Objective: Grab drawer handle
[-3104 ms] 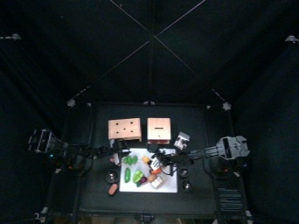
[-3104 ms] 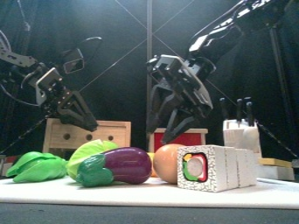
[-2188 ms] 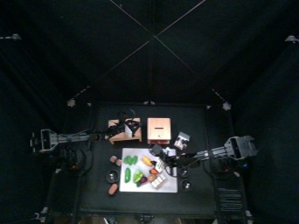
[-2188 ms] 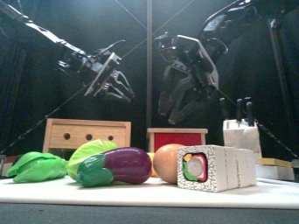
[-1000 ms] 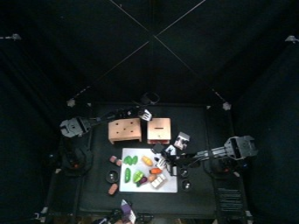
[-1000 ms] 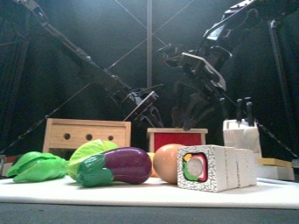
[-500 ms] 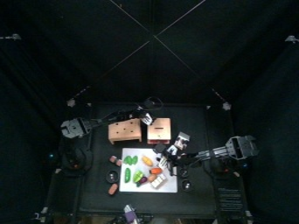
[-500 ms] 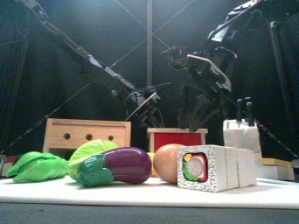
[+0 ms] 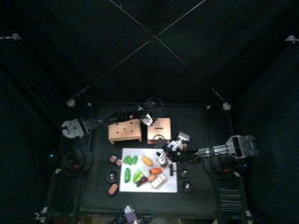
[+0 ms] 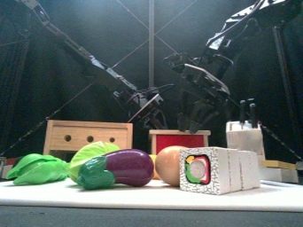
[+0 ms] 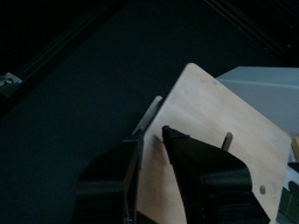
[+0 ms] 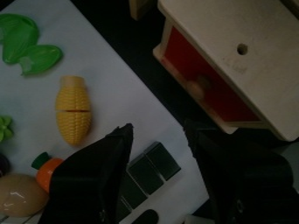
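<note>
Black tabletop (image 9: 198, 162) holding red drawer box (image 12: 222, 66). Right gripper (image 12: 163, 162) hovering near, jaws spread wide. Next: reaching small handle (image 12: 201, 85), squeezing. Left gripper (image 11: 152, 162): jaws slightly apart.

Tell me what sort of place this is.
Probably a robot test pen with a play-kitchen setup: black curtains all round, toy vegetables on a white board, and a red-fronted wooden drawer box.

No readable text, label or number shows anywhere.
</note>
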Controlling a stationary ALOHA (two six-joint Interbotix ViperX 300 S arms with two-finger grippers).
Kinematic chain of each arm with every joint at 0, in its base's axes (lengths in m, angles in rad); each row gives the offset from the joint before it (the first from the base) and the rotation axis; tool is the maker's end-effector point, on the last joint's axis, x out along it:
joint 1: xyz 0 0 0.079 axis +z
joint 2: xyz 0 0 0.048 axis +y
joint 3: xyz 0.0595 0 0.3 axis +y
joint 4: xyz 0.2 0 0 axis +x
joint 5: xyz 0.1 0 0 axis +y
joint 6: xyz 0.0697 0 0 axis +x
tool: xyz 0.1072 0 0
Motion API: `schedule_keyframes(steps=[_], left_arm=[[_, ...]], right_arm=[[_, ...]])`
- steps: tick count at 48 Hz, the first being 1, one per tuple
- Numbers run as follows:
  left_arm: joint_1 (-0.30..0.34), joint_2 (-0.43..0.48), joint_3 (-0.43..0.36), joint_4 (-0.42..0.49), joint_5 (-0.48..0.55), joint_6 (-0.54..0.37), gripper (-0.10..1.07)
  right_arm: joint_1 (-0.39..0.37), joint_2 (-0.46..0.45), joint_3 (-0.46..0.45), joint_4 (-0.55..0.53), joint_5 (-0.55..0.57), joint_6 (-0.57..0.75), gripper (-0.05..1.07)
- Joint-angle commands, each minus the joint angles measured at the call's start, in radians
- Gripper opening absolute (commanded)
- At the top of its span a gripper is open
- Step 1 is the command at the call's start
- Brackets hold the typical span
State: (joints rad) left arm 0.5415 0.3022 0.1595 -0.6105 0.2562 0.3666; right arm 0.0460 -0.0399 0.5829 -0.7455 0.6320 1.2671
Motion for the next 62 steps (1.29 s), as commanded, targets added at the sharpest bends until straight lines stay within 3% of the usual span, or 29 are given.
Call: schedule_keyframes(steps=[1,34,46,62], left_arm=[[-0.006,-0.014,-0.029,-0.002,0.002,0.0,0.68],[-0.021,0.009,-0.054,-0.035,0.037,-0.002,0.68],[-0.021,0.04,-0.055,-0.041,0.067,-0.003,0.68],[-0.021,0.044,-0.041,-0.041,0.067,-0.008,0.68]], right_arm=[[-0.002,-0.006,-0.014,0.008,0.003,0.002,0.85],[-0.029,0.037,-0.038,0.046,0.069,0.0,0.85],[-0.049,0.075,-0.1,0.061,0.12,0.006,0.85],[-0.054,0.169,-0.179,0.023,0.222,0.167,0.86]])
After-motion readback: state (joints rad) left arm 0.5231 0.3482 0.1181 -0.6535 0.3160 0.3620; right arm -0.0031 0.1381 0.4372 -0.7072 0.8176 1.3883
